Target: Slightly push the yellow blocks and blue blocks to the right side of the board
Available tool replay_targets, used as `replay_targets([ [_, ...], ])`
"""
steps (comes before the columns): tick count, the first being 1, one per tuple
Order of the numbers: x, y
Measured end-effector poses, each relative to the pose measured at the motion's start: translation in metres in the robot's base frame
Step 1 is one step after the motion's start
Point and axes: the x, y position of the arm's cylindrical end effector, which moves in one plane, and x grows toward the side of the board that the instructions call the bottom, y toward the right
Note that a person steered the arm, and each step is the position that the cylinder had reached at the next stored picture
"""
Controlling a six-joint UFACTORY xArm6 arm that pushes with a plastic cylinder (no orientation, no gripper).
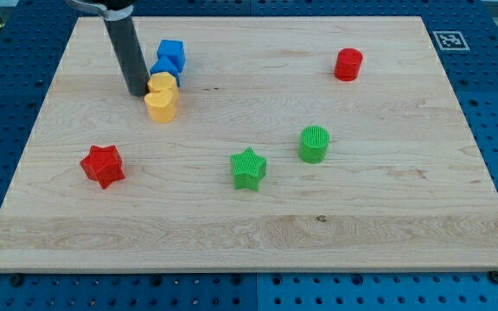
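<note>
A blue cube (pixel 171 53) sits at the view's upper left, with a second blue block (pixel 167 69) just below it, partly hidden. A yellow block (pixel 161 85) touches that blue block from below, and a yellow heart-shaped block (pixel 160 105) lies just below it. The four form a tight cluster. My tip (pixel 135 92) stands just to the left of the upper yellow block, touching or nearly touching it.
A red cylinder (pixel 348 65) stands at the upper right. A green cylinder (pixel 314 144) and a green star (pixel 248 168) lie near the middle. A red star (pixel 103 165) lies at the left. The wooden board (pixel 387 233) rests on a blue perforated table.
</note>
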Motion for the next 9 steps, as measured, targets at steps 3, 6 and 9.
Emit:
replay_targets([
  [3, 0.028, -0.057],
  [6, 0.047, -0.052],
  [9, 0.045, 0.004],
])
